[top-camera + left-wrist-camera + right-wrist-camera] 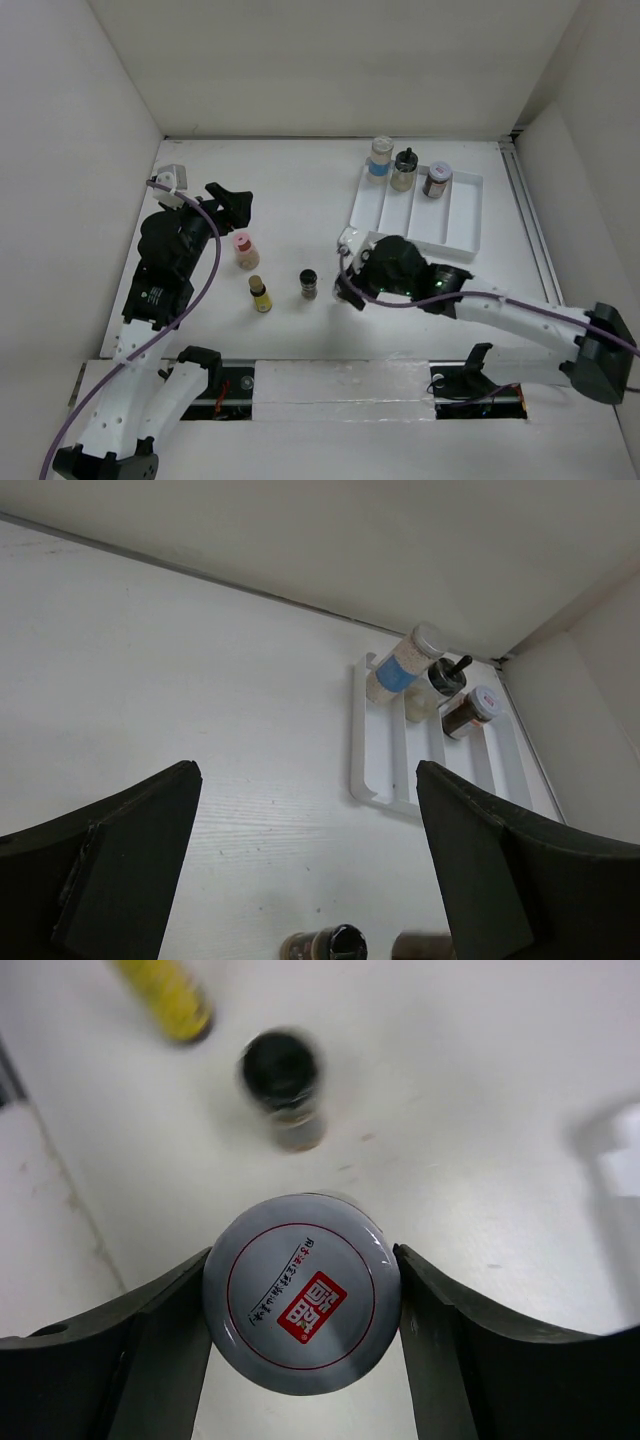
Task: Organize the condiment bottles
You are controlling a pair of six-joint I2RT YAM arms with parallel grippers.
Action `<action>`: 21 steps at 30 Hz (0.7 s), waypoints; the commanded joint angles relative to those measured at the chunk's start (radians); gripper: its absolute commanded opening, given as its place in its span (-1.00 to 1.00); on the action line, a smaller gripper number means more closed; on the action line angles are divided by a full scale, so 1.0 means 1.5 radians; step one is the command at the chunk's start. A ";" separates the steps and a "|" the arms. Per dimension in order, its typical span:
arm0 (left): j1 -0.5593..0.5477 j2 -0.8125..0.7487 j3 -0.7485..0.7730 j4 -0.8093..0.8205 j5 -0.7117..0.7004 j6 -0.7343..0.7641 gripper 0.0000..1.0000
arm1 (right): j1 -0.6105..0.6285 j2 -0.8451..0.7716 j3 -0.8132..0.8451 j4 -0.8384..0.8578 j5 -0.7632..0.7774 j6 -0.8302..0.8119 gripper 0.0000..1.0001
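Right arm stretches leftward over the desk (290, 180); right tool (350, 290) clenches the red-and-white-lidded jar (300, 1295) beside the tray (455, 225). Left arm extends forward; left tool (305, 870) gapes wide, holding nothing. 3 bottles (404, 168) stand at the tray's far end; pink bottle (245, 250), yellow bottle (260, 293) and dark bottle (309, 284) stand on the desk.

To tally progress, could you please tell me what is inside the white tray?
At the far end of the white tray stand three bottles: a blue-labelled jar, a dark-capped bottle and a brown jar. The right arm covers its near left corner, hiding that part.
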 commanded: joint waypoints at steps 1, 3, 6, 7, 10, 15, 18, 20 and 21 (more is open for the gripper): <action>0.004 -0.003 0.004 0.022 0.007 0.002 0.71 | -0.109 -0.119 0.034 0.059 0.125 0.015 -0.01; 0.004 -0.003 0.004 0.028 0.007 0.002 0.71 | -0.165 -0.140 0.034 0.059 0.156 0.023 -0.01; 0.004 0.003 0.004 0.028 0.013 0.002 0.71 | -0.290 -0.117 0.041 0.094 0.166 0.031 -0.01; 0.004 0.003 0.004 0.028 0.013 0.002 0.71 | -0.320 -0.099 0.049 0.117 0.159 0.031 -0.01; 0.004 0.003 0.004 0.028 0.013 0.002 0.71 | -0.415 -0.004 0.085 0.139 0.153 0.031 -0.01; 0.004 -0.004 0.004 0.028 0.013 0.002 0.71 | -0.510 0.134 0.154 0.165 0.169 0.031 -0.01; 0.004 -0.004 0.004 0.028 0.013 0.002 0.71 | -0.537 0.206 0.180 0.196 0.128 0.031 -0.01; 0.004 -0.004 0.004 0.028 0.013 0.002 0.71 | -0.550 0.261 0.207 0.196 0.128 0.031 0.02; 0.004 -0.004 0.004 0.028 0.007 0.002 0.71 | -0.556 0.275 0.213 0.196 0.128 0.037 0.02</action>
